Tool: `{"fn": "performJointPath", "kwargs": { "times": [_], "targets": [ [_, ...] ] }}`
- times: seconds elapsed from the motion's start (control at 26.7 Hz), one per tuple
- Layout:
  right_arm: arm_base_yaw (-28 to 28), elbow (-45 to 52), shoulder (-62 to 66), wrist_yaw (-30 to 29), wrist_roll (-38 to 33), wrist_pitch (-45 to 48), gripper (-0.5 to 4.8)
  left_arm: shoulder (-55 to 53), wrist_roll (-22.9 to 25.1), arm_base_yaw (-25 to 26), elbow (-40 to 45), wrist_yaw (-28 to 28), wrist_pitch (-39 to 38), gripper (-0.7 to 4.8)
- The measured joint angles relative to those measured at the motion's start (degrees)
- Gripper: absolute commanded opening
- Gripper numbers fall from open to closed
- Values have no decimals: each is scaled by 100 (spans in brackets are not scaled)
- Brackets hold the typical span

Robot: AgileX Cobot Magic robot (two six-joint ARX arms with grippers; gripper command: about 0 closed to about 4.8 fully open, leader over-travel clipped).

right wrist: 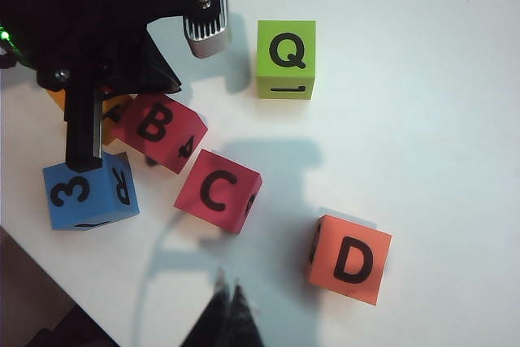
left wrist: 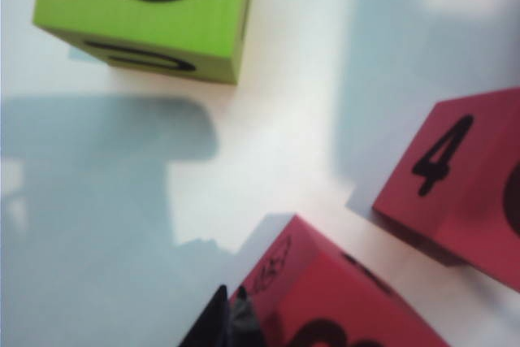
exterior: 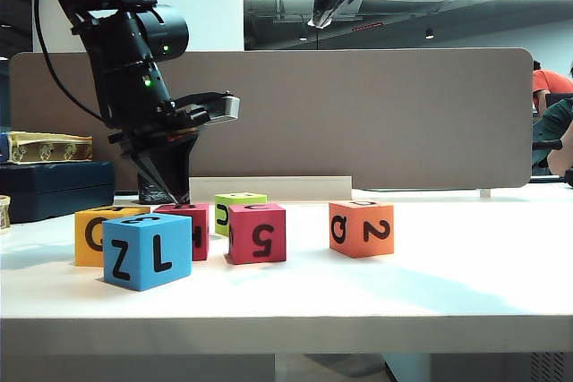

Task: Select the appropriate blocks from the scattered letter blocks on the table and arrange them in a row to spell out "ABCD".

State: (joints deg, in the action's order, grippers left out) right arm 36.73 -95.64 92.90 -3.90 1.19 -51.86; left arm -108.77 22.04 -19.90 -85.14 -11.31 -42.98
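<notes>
Left gripper (exterior: 176, 196): we see jaws together, tip at red B block (right wrist: 161, 131).
Right gripper (right wrist: 230, 302): together, raised.
Handling: we judge foam light, squashy; take opposite flat sides.

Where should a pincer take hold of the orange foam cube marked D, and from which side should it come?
Probably from above, closing on two opposite side faces. The orange foam cube marked D sits flat on the white table with D upward, apart from the other blocks, so its sides are free. The shut right pincer hovers above the table; the shut left pincer is at the red foam cube marked B.
</notes>
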Motion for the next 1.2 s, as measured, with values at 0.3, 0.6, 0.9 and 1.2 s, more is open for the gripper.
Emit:
{"fn": "performJointPath", "kwargs": {
  "times": [0.3, 0.6, 0.9, 1.2],
  "targets": [
    [0, 0, 0, -2, -2, -2, -4, 9, 0, -2, -179, 0, -13, -6],
    [-2, 0, 0, 0, 0, -2, -4, 87, -111, 2, -186, 238, -350, -6],
    [-11, 2, 0, 20, 13, 11, -4, 142, -4, -608, -234, -566, -264, -6],
    [-103, 2, 0, 428, 42, -120, -4, 142, 22, -990, -234, -579, -245, -6]
  ]
}}
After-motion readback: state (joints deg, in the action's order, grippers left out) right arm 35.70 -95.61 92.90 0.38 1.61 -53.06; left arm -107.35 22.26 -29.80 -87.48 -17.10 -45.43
